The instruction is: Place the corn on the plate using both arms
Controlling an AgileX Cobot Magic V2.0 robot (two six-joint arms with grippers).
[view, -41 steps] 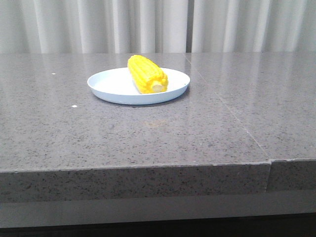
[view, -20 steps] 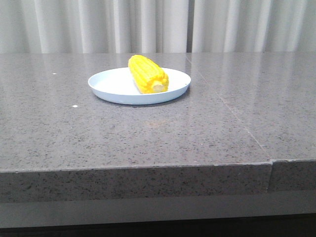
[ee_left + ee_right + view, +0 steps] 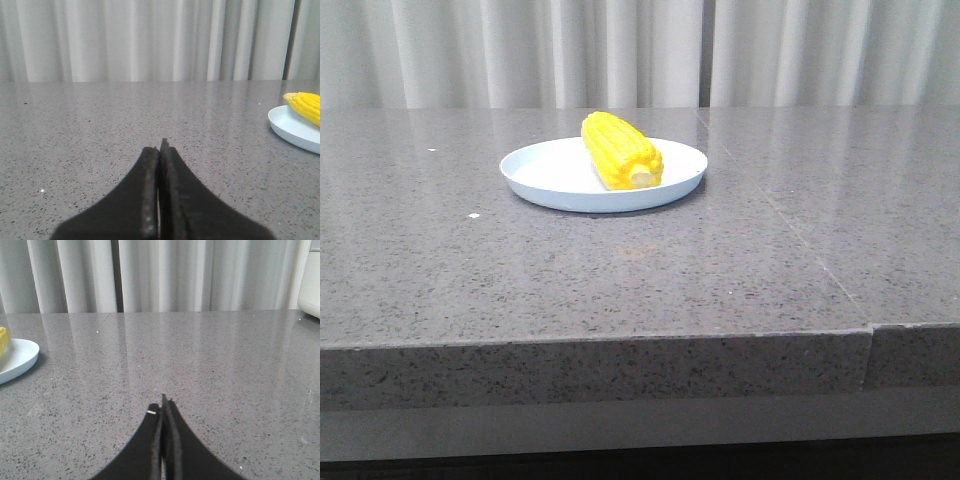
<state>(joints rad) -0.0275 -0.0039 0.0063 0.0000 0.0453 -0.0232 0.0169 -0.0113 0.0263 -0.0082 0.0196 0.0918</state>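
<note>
The yellow corn (image 3: pixel 620 150) lies on the pale plate (image 3: pixel 545 172) at the middle back of the grey table, its pale cut end facing me. Neither arm shows in the front view. In the left wrist view my left gripper (image 3: pixel 160 146) is shut with nothing in it, well above the table, and the plate (image 3: pixel 292 129) with the corn (image 3: pixel 306 104) sits apart at the picture's edge. In the right wrist view my right gripper (image 3: pixel 164 402) is shut and empty, with the plate (image 3: pixel 17 359) and a sliver of corn (image 3: pixel 3 340) far off at the edge.
The table (image 3: pixel 620 280) is a grey speckled slab with a seam (image 3: pixel 790 240) running back on the right and a front edge close to the camera. White curtains hang behind. A white object (image 3: pixel 311 287) stands at the edge of the right wrist view.
The plate and corn sit a few pixels further right in the front view than a second ago. My right gripper has moved and turned a little.
</note>
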